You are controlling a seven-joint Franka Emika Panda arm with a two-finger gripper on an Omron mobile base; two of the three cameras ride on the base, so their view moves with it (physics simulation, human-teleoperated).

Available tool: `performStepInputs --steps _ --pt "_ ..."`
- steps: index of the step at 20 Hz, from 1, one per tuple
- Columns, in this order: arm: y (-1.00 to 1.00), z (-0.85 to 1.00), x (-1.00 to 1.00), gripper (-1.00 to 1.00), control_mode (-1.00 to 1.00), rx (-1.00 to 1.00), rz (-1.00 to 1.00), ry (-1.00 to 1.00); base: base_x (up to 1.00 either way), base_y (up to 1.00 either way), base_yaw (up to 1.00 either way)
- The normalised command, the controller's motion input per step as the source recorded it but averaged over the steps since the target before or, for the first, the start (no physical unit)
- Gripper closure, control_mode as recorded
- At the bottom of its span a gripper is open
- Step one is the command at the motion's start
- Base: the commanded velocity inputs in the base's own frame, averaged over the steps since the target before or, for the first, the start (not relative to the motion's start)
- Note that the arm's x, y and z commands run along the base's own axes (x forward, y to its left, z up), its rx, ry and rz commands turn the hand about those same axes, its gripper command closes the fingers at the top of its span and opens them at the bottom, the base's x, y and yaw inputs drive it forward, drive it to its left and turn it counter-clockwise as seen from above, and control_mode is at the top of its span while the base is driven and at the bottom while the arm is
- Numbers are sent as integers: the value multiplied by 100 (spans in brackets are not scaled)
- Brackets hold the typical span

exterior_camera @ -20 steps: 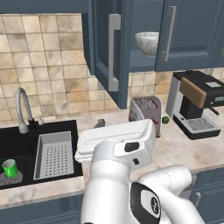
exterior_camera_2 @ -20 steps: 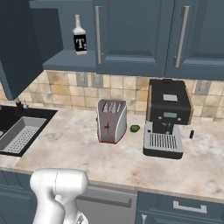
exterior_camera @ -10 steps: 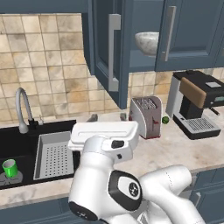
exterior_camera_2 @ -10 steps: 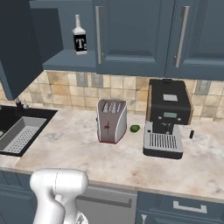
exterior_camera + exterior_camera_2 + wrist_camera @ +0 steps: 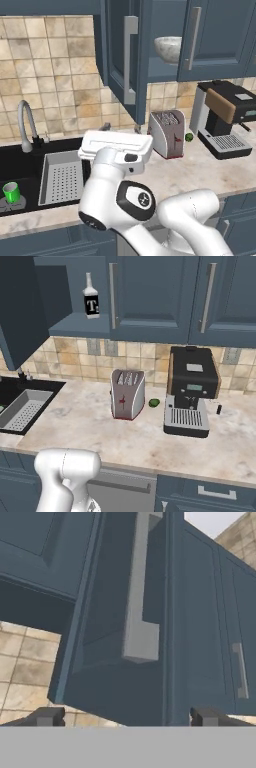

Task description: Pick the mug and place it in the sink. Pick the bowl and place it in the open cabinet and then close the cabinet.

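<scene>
While our claw (image 5: 125, 717) faces the cabinet (image 5: 120, 637) door: fingers spread, gripping nothing.
Bowl (image 5: 168, 48): we see it on the cabinet shelf.
Mug (image 5: 11, 192): upright in sink (image 5: 20, 165).

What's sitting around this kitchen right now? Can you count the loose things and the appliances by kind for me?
Mugs: 1, green mug in the sink
Bowls: 1, bowl in the open cabinet
Bottles: 1, bottle
Toasters: 1, toaster
Coffee machines: 1, coffee machine
Small green balls: 1, green ball
Total: 6
</scene>
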Motion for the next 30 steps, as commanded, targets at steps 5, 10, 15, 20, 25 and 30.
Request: performStepInputs --steps 5,10,15,20,25,30 --pt "-6 0 14 -100 -100 2 -7 -10 0 0 0" --pt "-11 0 22 -100 -100 0 -9 -9 0 0 0" --pt "-16 0 8 -100 -100 0 -13 -10 0 0 0" --pt "-23 0 0 -100 -100 7 -15 -2 0 0 0" --pt "-26 0 0 -100 -100 8 -15 0 0 0 0" --pt "-36 0 0 -100 -100 8 -16 0 0 0 0"
